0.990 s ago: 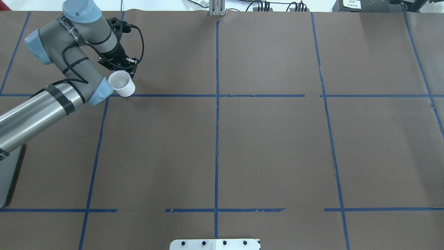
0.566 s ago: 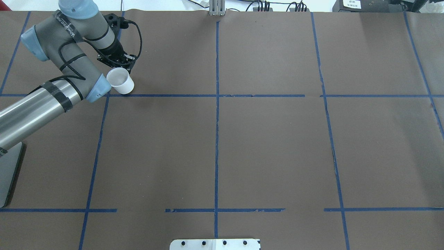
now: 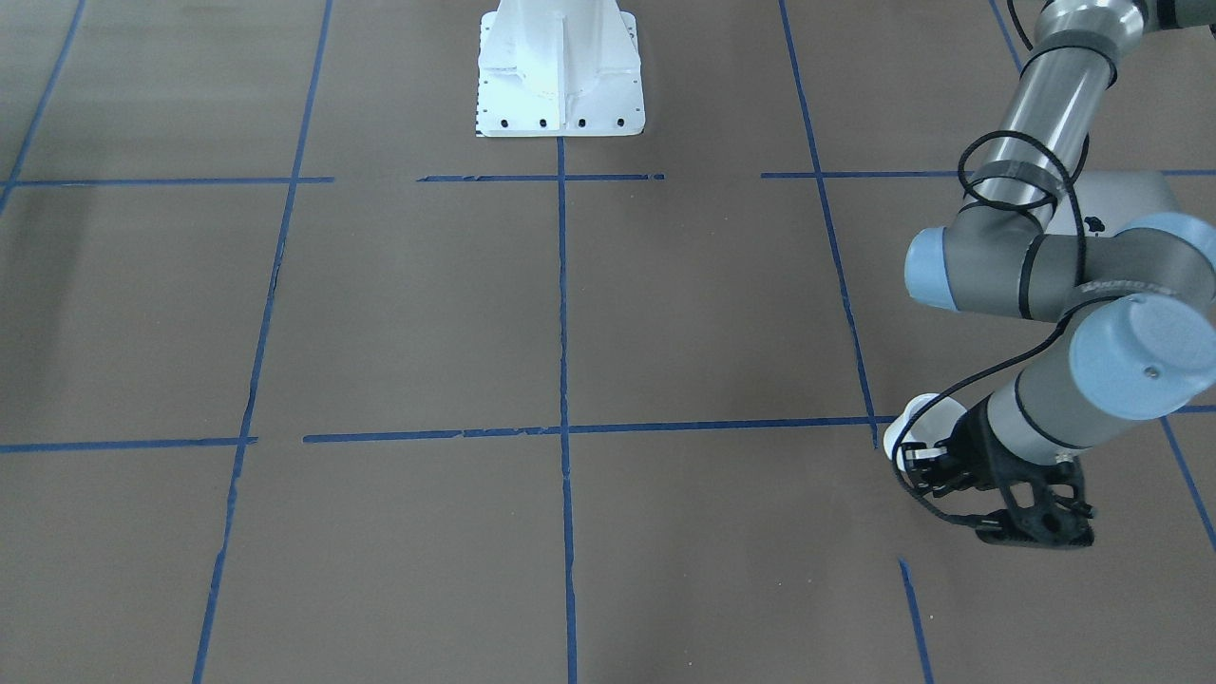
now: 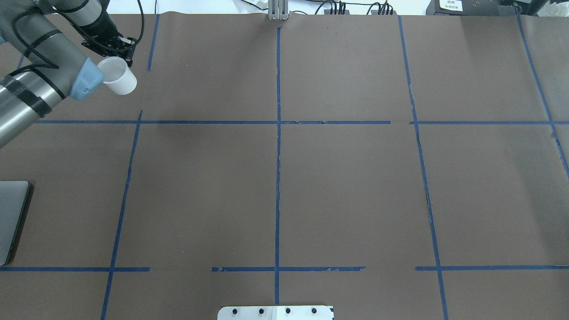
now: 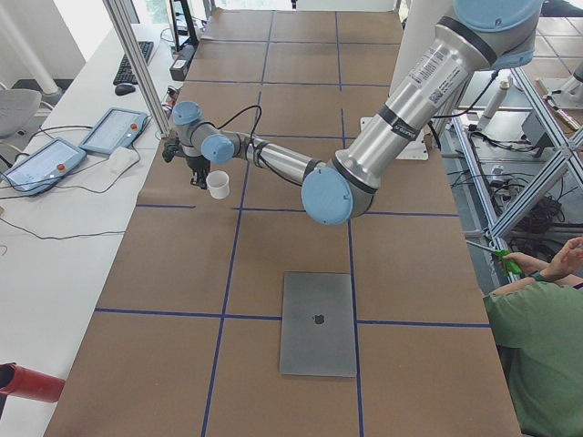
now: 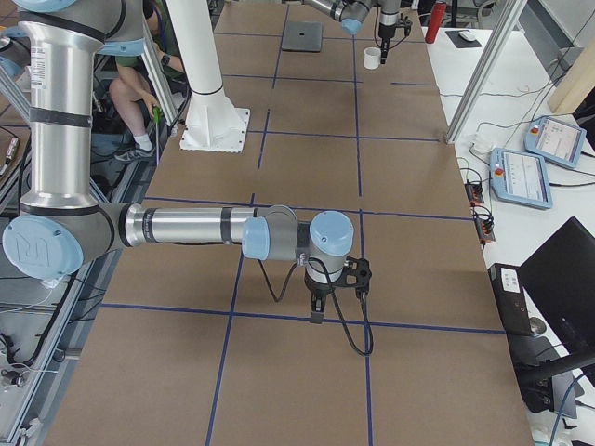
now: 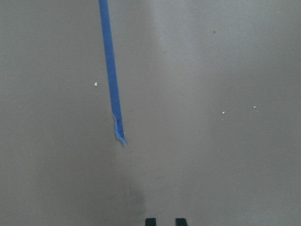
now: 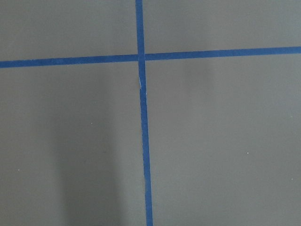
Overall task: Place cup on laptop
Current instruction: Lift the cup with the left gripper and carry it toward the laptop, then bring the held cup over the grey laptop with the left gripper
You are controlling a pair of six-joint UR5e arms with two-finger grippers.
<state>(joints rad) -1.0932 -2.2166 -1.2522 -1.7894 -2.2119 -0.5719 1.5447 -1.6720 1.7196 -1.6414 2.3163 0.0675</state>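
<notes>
The white cup [image 4: 118, 82] hangs from my left gripper [image 4: 119, 57] above the table's far left part. It also shows in the front view [image 3: 914, 419] and the left view [image 5: 217, 185]. The left gripper is shut on the cup's edge. In the left wrist view only its two fingertips [image 7: 150, 221] show, close together, and the cup is out of frame. The silver-grey laptop [image 5: 318, 324] lies closed on the table near the robot's left side. It sits at the overhead view's left edge [image 4: 10, 222]. My right gripper [image 6: 316, 311] hangs over bare table, and I cannot tell whether it is open or shut.
The brown table cover carries a blue tape grid [image 4: 277, 133]. The white robot base plate [image 3: 559, 76] stands at the near middle edge. Teach pendants [image 5: 114, 129] lie beyond the table's far edge. A seated person [image 5: 537, 346] is beside the robot.
My left gripper has lifted the cup and carried it toward the far left corner. The arm has swung off the laptop, which now shows more.
</notes>
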